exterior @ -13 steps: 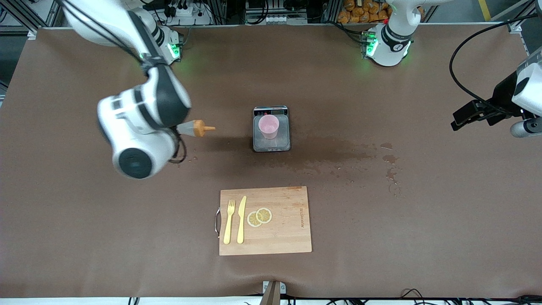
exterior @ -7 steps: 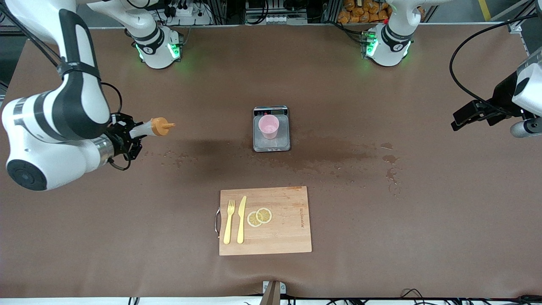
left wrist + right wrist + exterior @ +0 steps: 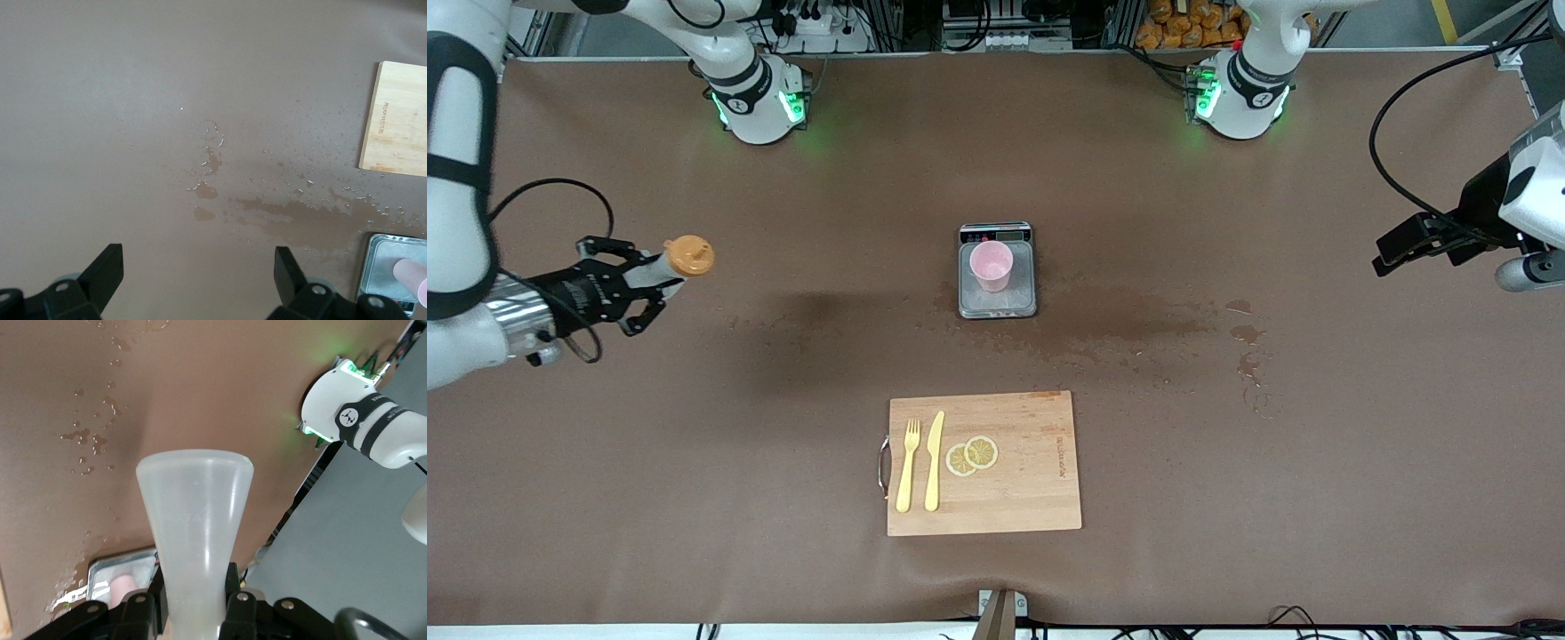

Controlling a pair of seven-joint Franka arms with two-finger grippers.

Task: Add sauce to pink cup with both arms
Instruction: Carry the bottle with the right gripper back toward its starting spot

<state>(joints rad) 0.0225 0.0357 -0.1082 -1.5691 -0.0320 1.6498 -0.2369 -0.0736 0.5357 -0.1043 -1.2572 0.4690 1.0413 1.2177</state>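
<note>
The pink cup [image 3: 991,264] stands on the steel scale tray [image 3: 997,300] at the table's middle. My right gripper [image 3: 624,283] is shut on the translucent sauce bottle [image 3: 660,265], whose orange nozzle cap [image 3: 688,255] points up toward the camera, over the right arm's end of the table, well apart from the cup. In the right wrist view the gripper [image 3: 193,603] clamps the bottle [image 3: 197,520], with the cup [image 3: 123,587] in the distance. My left gripper [image 3: 1405,242] waits open and empty over the left arm's end; its wrist view [image 3: 198,273] shows the cup [image 3: 412,275].
A wooden cutting board [image 3: 1014,480] with a yellow fork [image 3: 908,464], knife [image 3: 934,460] and lemon slices [image 3: 972,455] lies nearer the front camera than the scale. Wet patches [image 3: 1138,322] spread from the scale toward the left arm's end.
My right arm has swung away from the cup toward its own end of the table, carrying the bottle, which turned from nozzle-toward-cup to nozzle up. The left arm has barely moved.
</note>
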